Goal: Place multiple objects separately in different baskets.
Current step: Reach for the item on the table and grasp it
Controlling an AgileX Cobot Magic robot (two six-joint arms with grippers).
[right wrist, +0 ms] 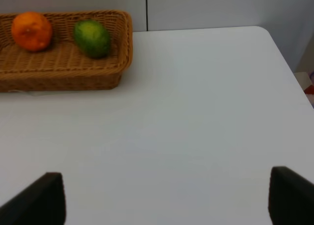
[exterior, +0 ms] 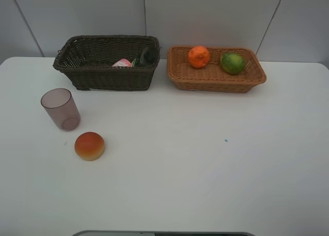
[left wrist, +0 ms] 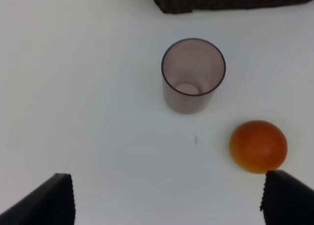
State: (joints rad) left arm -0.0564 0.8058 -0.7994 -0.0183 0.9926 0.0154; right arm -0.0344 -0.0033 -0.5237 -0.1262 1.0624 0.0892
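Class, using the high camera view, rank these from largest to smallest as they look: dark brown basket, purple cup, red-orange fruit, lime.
1. dark brown basket
2. purple cup
3. red-orange fruit
4. lime, which looks only slightly smaller. It sits farther from the camera, so the order of this last pair is unsure.

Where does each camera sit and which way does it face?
Exterior high: high over the table's near edge, facing the back wall; sees dark basket, tan basket, purple cup, red-orange fruit; no arm visible.
Left wrist: on left arm, looking down at purple cup and red-orange fruit; left gripper open, fingertips at frame corners.
Right wrist: on right arm, facing tan basket holding orange and lime; right gripper open.
Shared: exterior and left wrist both show purple cup and red-orange fruit.
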